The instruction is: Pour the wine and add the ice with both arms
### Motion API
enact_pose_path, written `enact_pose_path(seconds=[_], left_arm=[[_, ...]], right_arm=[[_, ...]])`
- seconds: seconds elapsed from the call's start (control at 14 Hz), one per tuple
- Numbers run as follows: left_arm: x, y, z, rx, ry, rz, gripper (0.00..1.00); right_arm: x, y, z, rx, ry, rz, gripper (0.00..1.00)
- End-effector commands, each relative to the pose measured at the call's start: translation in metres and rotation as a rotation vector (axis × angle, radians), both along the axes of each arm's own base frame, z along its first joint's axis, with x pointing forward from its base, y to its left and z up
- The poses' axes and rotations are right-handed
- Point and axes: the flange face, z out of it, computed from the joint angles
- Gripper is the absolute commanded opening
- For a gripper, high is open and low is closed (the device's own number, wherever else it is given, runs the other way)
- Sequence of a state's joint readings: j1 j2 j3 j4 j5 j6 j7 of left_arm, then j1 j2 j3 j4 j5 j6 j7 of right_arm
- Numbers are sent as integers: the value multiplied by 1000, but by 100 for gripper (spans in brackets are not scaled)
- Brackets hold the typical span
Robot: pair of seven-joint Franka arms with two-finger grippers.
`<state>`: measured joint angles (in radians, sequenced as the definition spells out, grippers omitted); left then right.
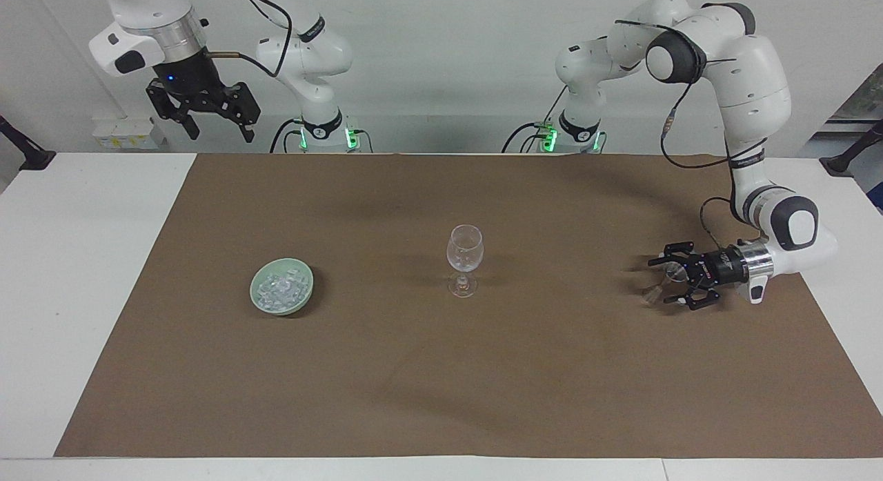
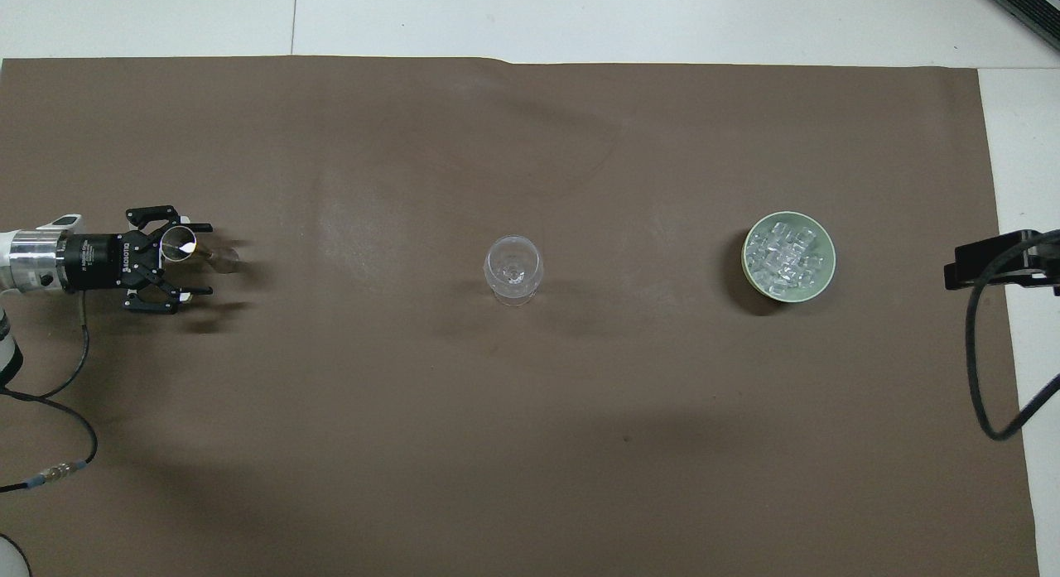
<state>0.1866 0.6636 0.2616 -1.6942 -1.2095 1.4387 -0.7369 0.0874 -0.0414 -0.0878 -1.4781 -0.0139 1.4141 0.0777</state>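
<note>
The left gripper lies low over the brown mat at the left arm's end of the table, turned sideways, its fingers spread wide around a small clear glass that stands between them; I judge it is set around the glass rather than clamped on it, though the glass is hard to read there. Whether that small glass holds any wine cannot be told.

The wine glass stands upright in the middle of the mat, well apart from both grippers, and looks empty or nearly so. The pale green bowl heaped with ice sits toward the right arm's end, level with the wine glass. No cube is in the wine glass.

The right gripper hangs high near its base, fingers spread and holding nothing; that arm waits.

So the task looks barely begun: the pour is not yet made, and the ice transfer is all left to do.
</note>
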Motion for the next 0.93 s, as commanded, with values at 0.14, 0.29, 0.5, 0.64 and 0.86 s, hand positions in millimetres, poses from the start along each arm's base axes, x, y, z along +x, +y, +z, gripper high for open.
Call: enact_pose_path(seconds=[0.14, 0.29, 0.5, 0.64, 0.86], left_arm=[[1, -2, 1, -18, -17, 1, 100], [2, -3, 1, -17, -19, 0, 100], [4, -8, 4, -19, -25, -10, 100], [4, -10, 4, -24, -25, -14, 100], [3, -11, 3, -29, -22, -12, 100]], right_arm=[[-1, -1, 3, 1, 5, -18, 100], [-1, -1, 3, 1, 5, -18, 100], [-1, -1, 3, 1, 5, -18, 100], [-1, -1, 3, 1, 5, -18, 100], [-1, -1, 3, 1, 5, -18, 100]])
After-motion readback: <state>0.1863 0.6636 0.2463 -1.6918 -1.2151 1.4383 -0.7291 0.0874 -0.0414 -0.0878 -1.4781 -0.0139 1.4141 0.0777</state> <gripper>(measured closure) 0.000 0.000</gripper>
